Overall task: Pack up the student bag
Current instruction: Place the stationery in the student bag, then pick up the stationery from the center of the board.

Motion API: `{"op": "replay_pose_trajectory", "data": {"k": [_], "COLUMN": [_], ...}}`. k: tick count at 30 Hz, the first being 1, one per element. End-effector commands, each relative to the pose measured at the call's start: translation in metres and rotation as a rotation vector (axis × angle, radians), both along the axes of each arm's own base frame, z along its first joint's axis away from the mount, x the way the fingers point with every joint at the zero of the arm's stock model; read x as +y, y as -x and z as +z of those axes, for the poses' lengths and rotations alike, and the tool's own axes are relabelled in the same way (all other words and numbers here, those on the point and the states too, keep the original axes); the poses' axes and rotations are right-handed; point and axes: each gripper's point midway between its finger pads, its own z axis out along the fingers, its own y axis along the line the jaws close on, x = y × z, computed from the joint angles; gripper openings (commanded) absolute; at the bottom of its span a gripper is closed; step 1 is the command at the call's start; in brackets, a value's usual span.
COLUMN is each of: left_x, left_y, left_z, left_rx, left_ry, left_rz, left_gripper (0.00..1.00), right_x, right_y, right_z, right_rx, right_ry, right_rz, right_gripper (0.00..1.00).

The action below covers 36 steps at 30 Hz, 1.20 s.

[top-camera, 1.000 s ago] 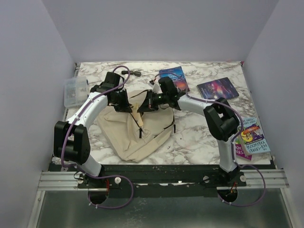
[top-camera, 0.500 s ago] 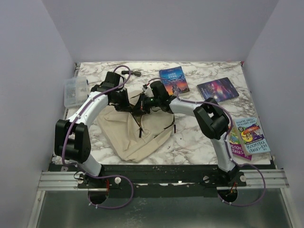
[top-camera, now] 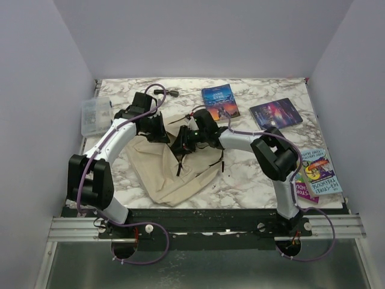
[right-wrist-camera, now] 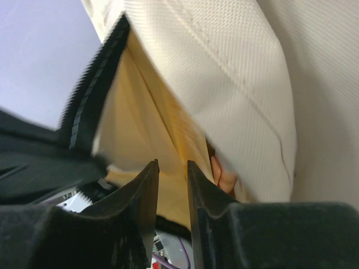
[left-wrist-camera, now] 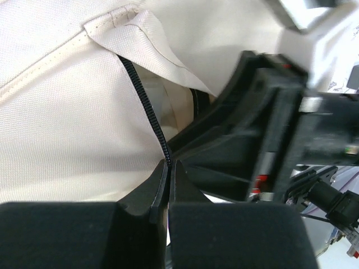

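The student bag [top-camera: 162,174], soft beige canvas with black zippers, lies at the table's middle left. My left gripper [top-camera: 161,133] is at the bag's upper edge. In the left wrist view it [left-wrist-camera: 168,163] is shut on the black zipper edge [left-wrist-camera: 143,95] of the bag [left-wrist-camera: 67,112], holding the mouth up. My right gripper [top-camera: 180,143] faces it from the right. In its own view the right gripper [right-wrist-camera: 172,163] stands slightly open at the bag's mouth, before the yellowish lining [right-wrist-camera: 140,129], with zipper teeth [right-wrist-camera: 92,95] to the left.
A blue book [top-camera: 219,101] and a dark book [top-camera: 275,112] lie at the back of the marble table [top-camera: 252,180]. Colourful books [top-camera: 319,171] sit at the right edge. A clear plastic box [top-camera: 95,115] stands at the left edge.
The right gripper has slid left and nearer along the bag's mouth, and its jaws have parted from shut. The left gripper has kept its hold and place.
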Motion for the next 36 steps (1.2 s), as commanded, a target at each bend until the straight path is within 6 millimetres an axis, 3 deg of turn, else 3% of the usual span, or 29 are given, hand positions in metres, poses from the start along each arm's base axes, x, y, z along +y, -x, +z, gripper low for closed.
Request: {"op": "replay_pose_trajectory", "data": {"k": [1, 8, 13, 17, 19, 21, 24, 26, 29, 36], "left_x": [-0.004, -0.016, -0.006, -0.004, -0.004, -0.004, -0.004, -0.005, -0.006, -0.012], "left_y": [0.007, -0.002, -0.006, -0.005, -0.004, -0.004, -0.005, -0.005, -0.003, 0.0], "left_z": [0.004, 0.003, -0.006, -0.002, -0.003, -0.007, -0.008, -0.005, 0.0, 0.001], "left_rx": [-0.009, 0.077, 0.074, 0.052, 0.052, 0.06, 0.064, 0.058, 0.042, 0.047], "left_ry": [0.014, 0.039, -0.026, -0.035, -0.033, -0.036, -0.039, -0.034, -0.022, 0.007], "left_rz": [-0.006, -0.041, -0.038, -0.036, -0.036, -0.038, -0.038, -0.039, -0.039, -0.054], "left_gripper": [0.0, 0.0, 0.0, 0.0, 0.0, 0.0, 0.0, 0.0, 0.0, 0.0], "right_x": [-0.032, -0.118, -0.23, -0.336, -0.387, -0.428, -0.471, -0.49, -0.506, -0.487], "right_y": [-0.015, -0.038, -0.044, -0.034, -0.024, -0.011, 0.001, 0.008, 0.014, 0.021], "right_z": [0.042, 0.071, 0.064, 0.059, 0.056, 0.054, 0.054, 0.046, 0.028, -0.014], "right_rx": [-0.135, -0.24, -0.197, -0.13, -0.105, -0.081, -0.082, -0.059, 0.007, 0.108], "right_ry": [0.034, 0.232, 0.422, 0.596, 0.712, 0.786, 0.878, 0.922, 0.911, 0.846], "right_rz": [-0.051, -0.196, -0.43, -0.691, -0.838, -0.962, -1.084, -1.118, -1.137, -1.062], "right_gripper": [0.34, 0.55, 0.6, 0.61, 0.69, 0.77, 0.84, 0.92, 0.92, 0.83]}}
